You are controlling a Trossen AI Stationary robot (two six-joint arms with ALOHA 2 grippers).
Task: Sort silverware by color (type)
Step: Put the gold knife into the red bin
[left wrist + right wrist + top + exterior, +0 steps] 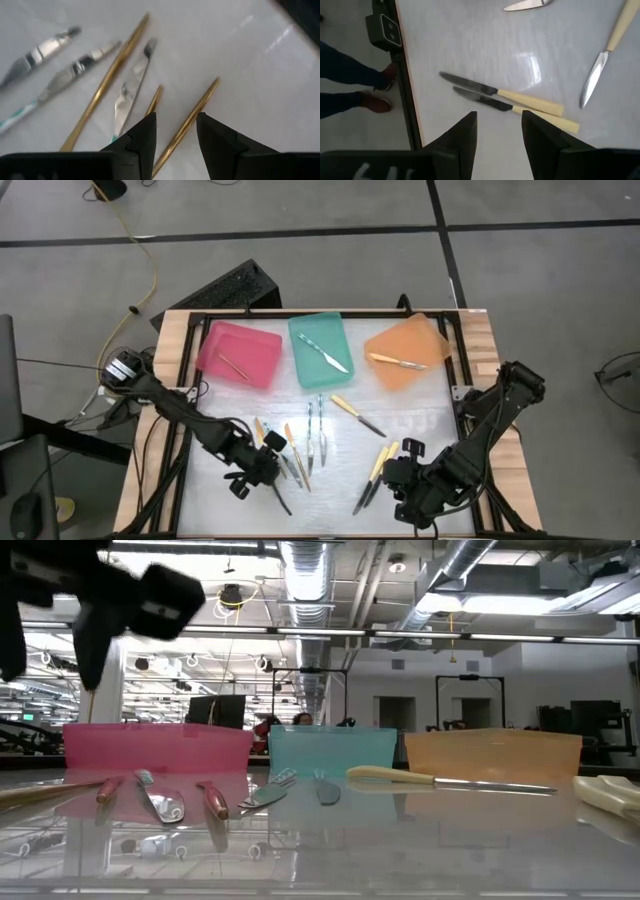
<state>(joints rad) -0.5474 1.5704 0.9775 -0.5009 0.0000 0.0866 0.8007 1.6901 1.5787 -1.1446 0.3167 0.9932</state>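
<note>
The left gripper (175,137) hangs low over the near-left part of the worktop (340,510) with its jaws apart and nothing between them; a slim gold-coloured utensil (187,124) lies on the surface in line with the gap. Just beside it lie a shorter gold piece (153,100), a longer gold handle (107,82) and several silvery pieces with teal handles (65,80), all crowded close. The right gripper (499,142) hovers over the near-right part of the worktop, jaws likewise apart and empty, above two pale-yellow-handled knives (520,102) lying side by side and almost touching.

Farther out, more silverware is scattered mid-worktop: a yellow-handled knife (357,414) and a cluster near the left arm (300,445). At the far edge stand the pink tray (265,360), the teal tray (300,365) and the orange tray (435,335), each already holding one utensil.

The main risk on the left is crowding: as I judge it, closing here could catch or nudge a neighbouring piece, or a finger could land on the thin rod and roll it aside. These flat, slim handles lie flush on a smooth surface, so a pinch may skid off. On the right, the paired knives sit so close that both could be clamped together, and one might drop on the way to a tray.
</note>
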